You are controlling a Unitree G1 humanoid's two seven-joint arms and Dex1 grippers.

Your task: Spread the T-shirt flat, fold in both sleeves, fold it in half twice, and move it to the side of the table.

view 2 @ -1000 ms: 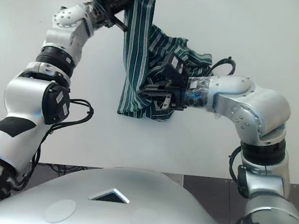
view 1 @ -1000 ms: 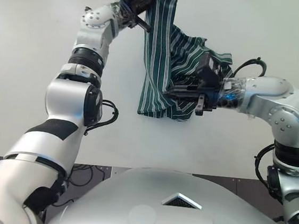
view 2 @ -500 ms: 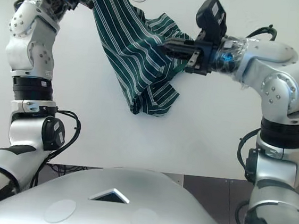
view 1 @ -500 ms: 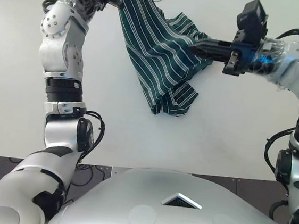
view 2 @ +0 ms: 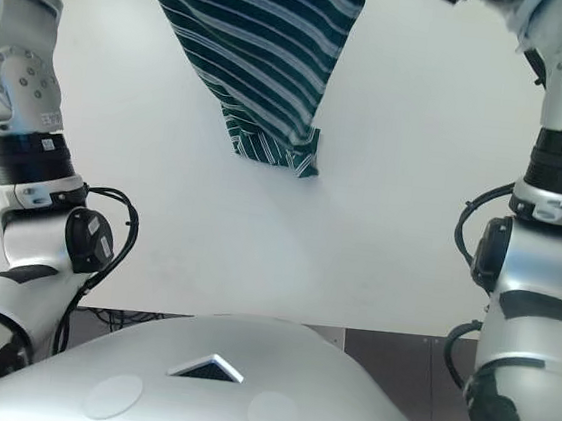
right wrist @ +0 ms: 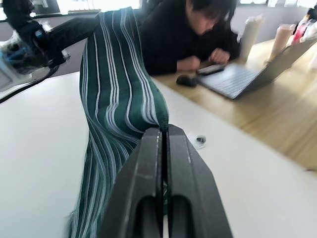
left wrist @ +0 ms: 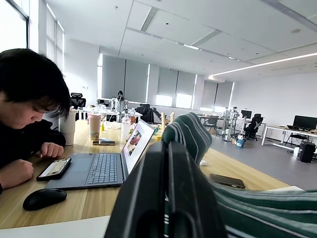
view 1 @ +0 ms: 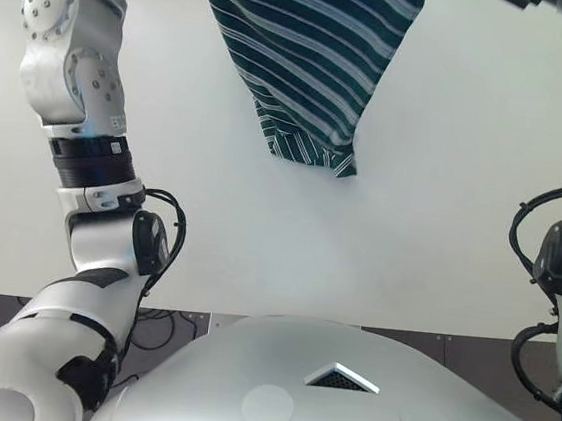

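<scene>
T-shirt (view 1: 307, 62) is hanging in the air between the two raised arms, held along its upper edge and tapering down to a bunched lower end that is pointing toward the robot. Left tool (left wrist: 167, 148) is pinching one upper part of the cloth, fingers pressed together with a striped fold bulging just above them. Right tool (right wrist: 162, 130) is pinching the other upper part the same way, jaws closed on fabric at the tips. The cloth is thus lying below and between both tools, its long axis running top to bottom, with neither arm nearer. Whether the lower end is touching the white surface (view 1: 258, 238) cannot be told. The fabric is showing dark green with thin pale stripes, soft, creased and partly doubled over. Judgement: spreading is not yet done, and lowering is calling for tools kept well apart
</scene>
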